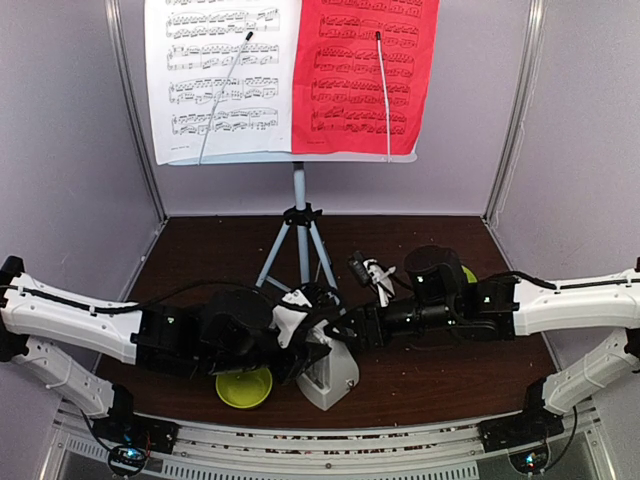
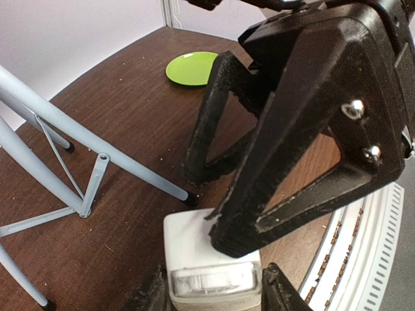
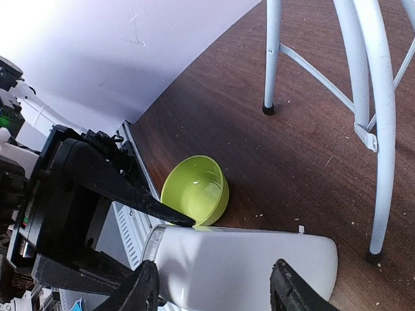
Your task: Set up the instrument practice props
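Left gripper (image 2: 215,293) is clamping the metronome (image 1: 328,378); right gripper (image 3: 214,288) is straddling it, grip unclear. Seemingly they are working at its front cover; next needs a steady, upright release.

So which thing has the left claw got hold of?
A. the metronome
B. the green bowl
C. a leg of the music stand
A: in the left wrist view, the metronome sits snug between the two fingers of the left claw.
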Robot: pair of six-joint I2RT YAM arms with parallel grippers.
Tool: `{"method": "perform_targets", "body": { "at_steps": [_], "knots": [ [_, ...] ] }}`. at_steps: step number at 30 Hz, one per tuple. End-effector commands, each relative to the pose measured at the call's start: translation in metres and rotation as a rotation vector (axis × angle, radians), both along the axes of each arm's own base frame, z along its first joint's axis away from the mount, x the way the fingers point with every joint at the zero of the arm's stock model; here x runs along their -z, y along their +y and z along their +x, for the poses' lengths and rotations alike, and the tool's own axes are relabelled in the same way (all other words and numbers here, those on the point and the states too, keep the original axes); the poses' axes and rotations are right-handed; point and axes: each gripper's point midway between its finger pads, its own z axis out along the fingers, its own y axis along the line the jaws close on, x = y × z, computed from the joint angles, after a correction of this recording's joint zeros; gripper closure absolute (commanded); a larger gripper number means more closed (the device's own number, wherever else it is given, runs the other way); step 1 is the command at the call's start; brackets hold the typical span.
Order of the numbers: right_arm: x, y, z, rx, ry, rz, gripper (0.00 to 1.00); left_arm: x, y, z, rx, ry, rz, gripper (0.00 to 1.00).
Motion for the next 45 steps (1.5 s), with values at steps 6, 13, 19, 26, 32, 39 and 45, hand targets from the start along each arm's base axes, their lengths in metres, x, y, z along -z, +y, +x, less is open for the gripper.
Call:
{"method": "perform_targets", "body": {
  "at_steps": [6, 13, 19, 26, 32, 39, 45],
  "knots": [
    [0.104, -0.054, -0.001, 0.074, 0.062, -0.353, 0.42, -0.036, 0.012, -0.008, 0.023, -0.084, -0.132, 0.73],
    [0.113, -0.058, -0.003, 0.074, 0.063, -0.364, 0.43, -0.035, 0.019, -0.007, 0.003, -0.070, -0.168, 0.74],
    [0.099, -0.049, -0.005, 0.047, 0.056, -0.316, 0.41, -0.056, 0.064, 0.014, -0.201, -0.078, -0.287, 0.74],
    [0.091, -0.041, -0.007, 0.026, 0.063, -0.280, 0.40, -0.046, 0.163, 0.050, -0.531, 0.003, -0.342, 0.75],
    [0.088, -0.036, -0.006, 0.012, 0.052, -0.277, 0.39, -0.043, 0.242, 0.065, -0.747, 0.021, -0.337, 0.78],
    [0.088, -0.034, -0.005, 0.010, 0.053, -0.278, 0.39, -0.002, 0.276, 0.100, -0.872, 0.184, -0.025, 0.77],
    [0.087, -0.031, -0.004, 0.003, 0.055, -0.284, 0.39, 0.009, 0.262, 0.150, -0.821, 0.315, 0.052, 0.73]
  ]
}}
